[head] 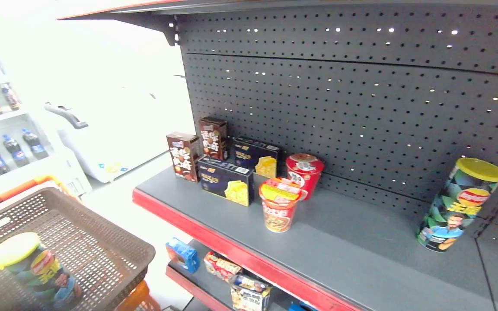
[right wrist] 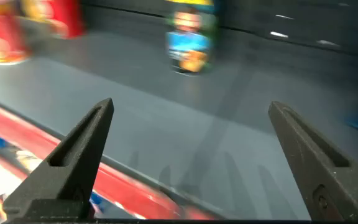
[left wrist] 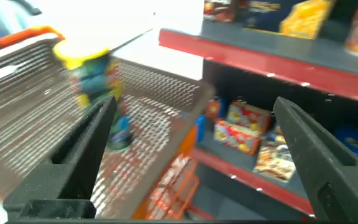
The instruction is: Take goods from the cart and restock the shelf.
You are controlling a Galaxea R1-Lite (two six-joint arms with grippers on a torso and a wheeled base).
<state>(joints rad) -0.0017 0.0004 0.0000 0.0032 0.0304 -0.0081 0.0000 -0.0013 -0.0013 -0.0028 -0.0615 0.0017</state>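
Observation:
A green chips can with a yellow lid stands in the brown mesh cart basket at the lower left. In the left wrist view that can stands in the basket beyond my left gripper, which is open and holds nothing. A second chips can stands on the grey shelf at the right, against the pegboard. My right gripper hovers open over the shelf, short of that can.
On the shelf's left half stand two brown snack boxes, two dark blue boxes and two red noodle cups. A red lip edges the shelf front. The lower shelf holds packets. A drinks cooler stands at far left.

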